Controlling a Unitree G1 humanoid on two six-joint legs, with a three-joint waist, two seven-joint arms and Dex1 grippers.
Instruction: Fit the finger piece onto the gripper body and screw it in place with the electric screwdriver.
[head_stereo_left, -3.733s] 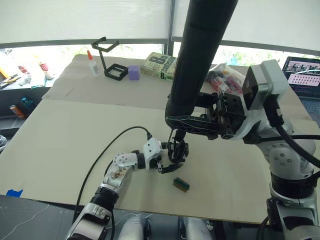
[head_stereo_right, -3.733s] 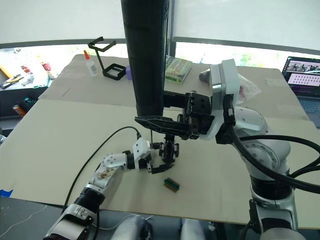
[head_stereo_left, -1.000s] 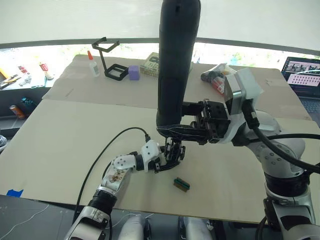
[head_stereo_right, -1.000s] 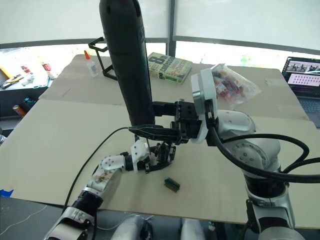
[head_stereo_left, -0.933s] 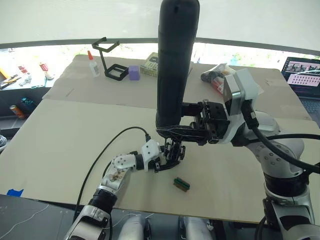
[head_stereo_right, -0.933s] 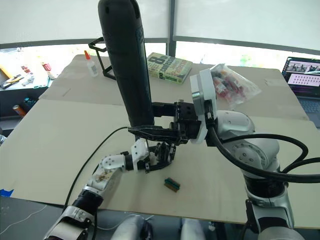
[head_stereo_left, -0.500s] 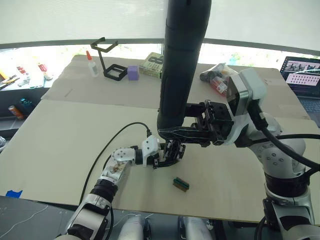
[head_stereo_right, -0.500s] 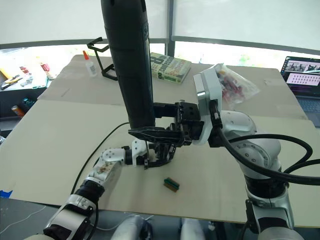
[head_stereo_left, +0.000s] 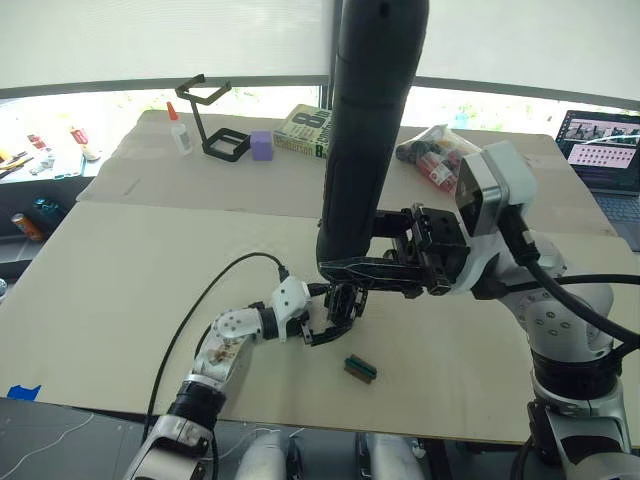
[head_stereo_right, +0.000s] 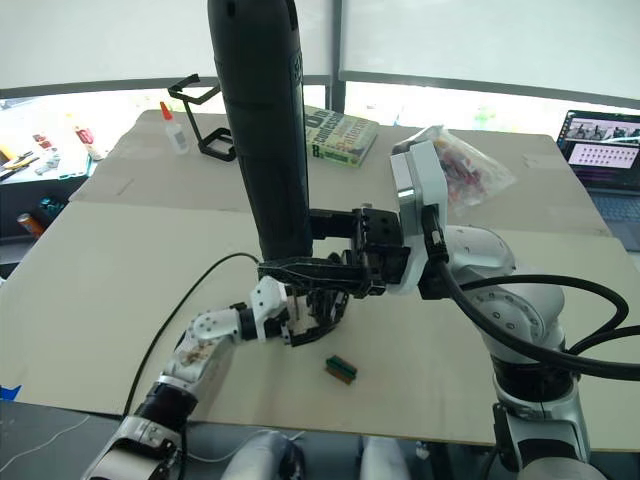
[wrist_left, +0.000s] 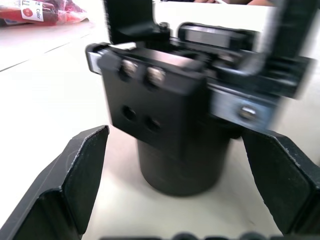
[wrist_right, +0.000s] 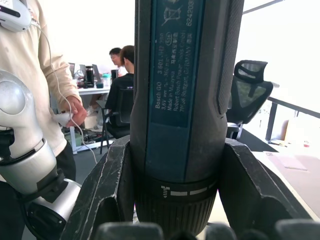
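Screwdriver poised above the gripper body.
Right end effector (head_stereo_left: 375, 270) clenches the upright screwdriver (head_stereo_left: 365, 130), bit directly above the gripper body (head_stereo_left: 343, 303); left end effector (head_stereo_left: 330, 325), spread, straddles its base.

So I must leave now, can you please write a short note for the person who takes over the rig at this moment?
Right gripper: shut on the electric screwdriver, held upright, tip down over the gripper body.
Left gripper: open, fingers on either side of the gripper body, which stands on the table.
Done: the tool is picked up and brought to the body.
Left: whether the finger piece is seated or the screw driven cannot be seen; check both.
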